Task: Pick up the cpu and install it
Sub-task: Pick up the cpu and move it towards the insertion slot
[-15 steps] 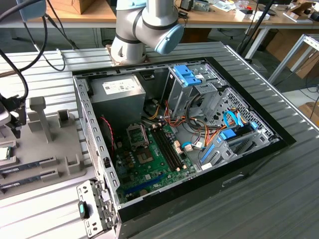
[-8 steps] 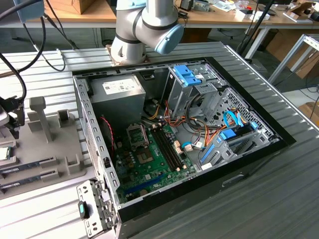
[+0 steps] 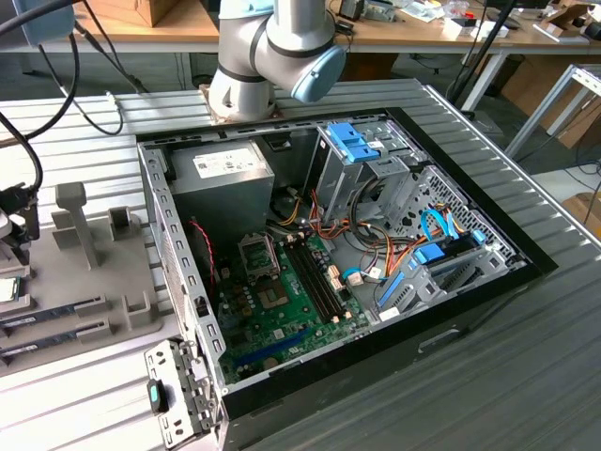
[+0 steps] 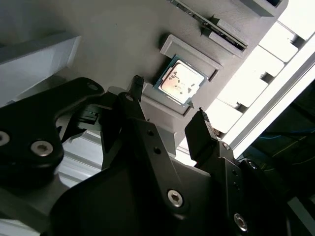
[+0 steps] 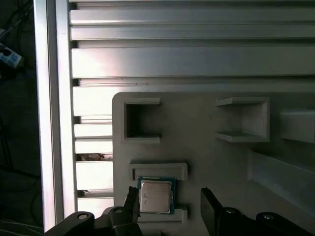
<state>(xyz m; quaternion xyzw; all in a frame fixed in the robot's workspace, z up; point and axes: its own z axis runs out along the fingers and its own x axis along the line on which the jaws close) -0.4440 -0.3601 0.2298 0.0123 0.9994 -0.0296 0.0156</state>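
Observation:
The cpu (image 5: 156, 195) is a small square chip with a silvery top and a thin green rim. It lies flat in a recess of the grey holder tray (image 5: 206, 167), also seen as the cpu (image 4: 179, 81) in the second wrist view. My gripper (image 5: 169, 205) hangs just above it, open, its black fingers (image 5: 130, 199) standing to either side of the chip and apart from it. In the second wrist view the gripper (image 4: 168, 109) holds nothing between its fingertips. The motherboard's socket (image 3: 258, 256) sits inside the open computer case (image 3: 188, 282).
The grey tray (image 3: 103, 272) lies on the ribbed metal table at the exterior view's left, with dark memory sticks (image 3: 56, 310) in slots and upright posts (image 3: 75, 216). Inside the case are a grey power-supply box (image 3: 221, 174), drive cages (image 3: 366, 164) and loose cables (image 3: 376, 254).

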